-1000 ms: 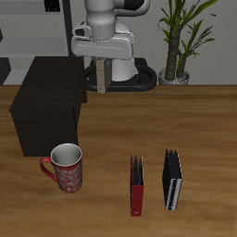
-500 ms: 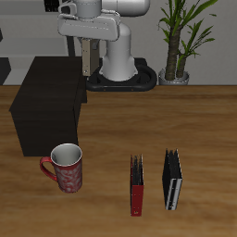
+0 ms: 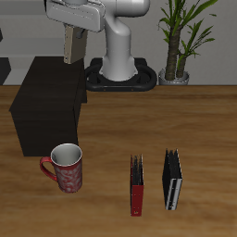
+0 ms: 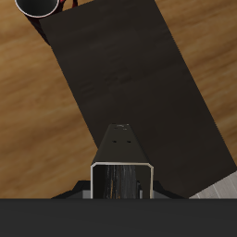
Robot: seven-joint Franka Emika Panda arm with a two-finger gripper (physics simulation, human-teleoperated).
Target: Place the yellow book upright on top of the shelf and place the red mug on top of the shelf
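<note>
My gripper (image 3: 73,28) is shut on the yellow book (image 3: 71,46), which hangs upright, tan-grey, in the air above the back part of the shelf (image 3: 48,97). The shelf is a large, dark, flat-topped box. In the wrist view the book (image 4: 121,159) shows end-on between the fingers, over the dark shelf top (image 4: 130,74). The red mug (image 3: 65,168) stands upright on the table in front of the shelf, near the table's front edge, far from the gripper. Its rim also shows in the wrist view (image 4: 41,7).
A red book (image 3: 137,185) and a black book with white stripes (image 3: 172,180) stand upright near the table's front edge. The robot's base (image 3: 120,69) stands behind the shelf. A potted plant (image 3: 180,37) stands farther back.
The gripper has carried the yellow book from in front of the robot's base sideways and up, so that it now hangs over the shelf's back part. The mug and other books have not moved.
</note>
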